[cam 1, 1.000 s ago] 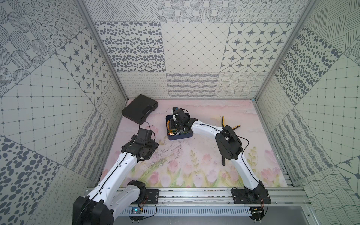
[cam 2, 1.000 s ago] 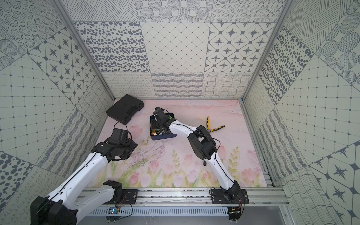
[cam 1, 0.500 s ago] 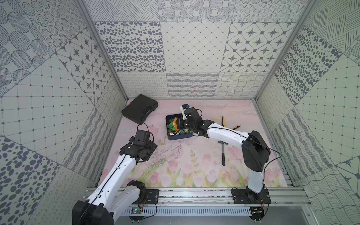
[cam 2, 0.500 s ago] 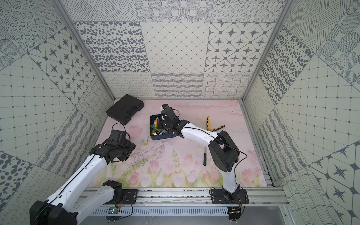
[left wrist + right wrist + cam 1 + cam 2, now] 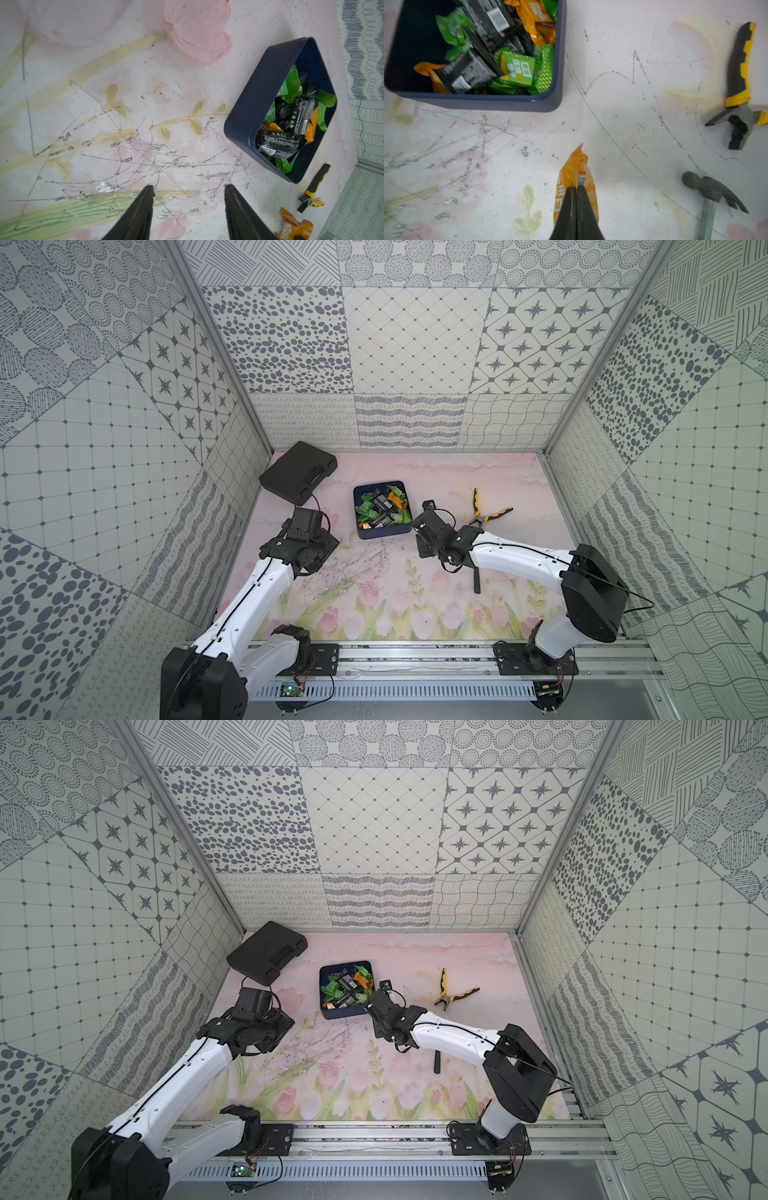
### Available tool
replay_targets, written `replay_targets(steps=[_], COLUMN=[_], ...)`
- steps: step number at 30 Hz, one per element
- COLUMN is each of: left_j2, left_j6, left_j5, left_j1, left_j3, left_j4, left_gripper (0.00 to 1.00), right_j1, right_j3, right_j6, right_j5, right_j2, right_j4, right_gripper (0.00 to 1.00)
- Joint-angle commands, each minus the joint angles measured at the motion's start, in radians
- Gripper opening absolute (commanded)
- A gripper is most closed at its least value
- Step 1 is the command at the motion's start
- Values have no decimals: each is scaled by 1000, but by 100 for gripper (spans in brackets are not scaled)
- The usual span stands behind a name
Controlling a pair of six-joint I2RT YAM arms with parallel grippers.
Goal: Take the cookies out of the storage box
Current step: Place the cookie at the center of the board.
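Note:
The storage box (image 5: 382,533), a shallow navy tin, stands mid-table in both top views (image 5: 345,1015). Inside it lie the cookies (image 5: 380,508) (image 5: 347,989), a heap of green, orange and black packets (image 5: 500,52) (image 5: 291,124). My right gripper (image 5: 576,188) is shut on one orange cookie packet (image 5: 574,170), held above the mat just off the box's near right corner (image 5: 430,537). That packet also shows in the left wrist view (image 5: 295,226). My left gripper (image 5: 189,189) is open and empty over the bare mat, to the left of the box (image 5: 316,545).
A black plastic case (image 5: 297,472) lies in the back left corner. Yellow-handled pliers (image 5: 484,510) (image 5: 739,83) lie right of the box. A hammer (image 5: 476,583) (image 5: 712,191) lies under my right forearm. Patterned walls close in the table on three sides.
My right gripper has drawn back from over the box to its near right side, carrying an orange packet. The left arm has barely shifted.

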Motion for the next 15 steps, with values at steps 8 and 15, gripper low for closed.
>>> replay_targets(steps=[8, 15], left_j2=[89, 149], left_j6=[138, 159], left_j5=[29, 39], left_j1=[-73, -103], left_j3=[97, 155], left_j4=[38, 50], left_gripper=[60, 61], right_j1=[88, 97], right_j3=[18, 20], right_j6=[-28, 16], right_j5=[113, 1], right_j2=[167, 97], right_j4=[-11, 35], right_gripper=[4, 40])
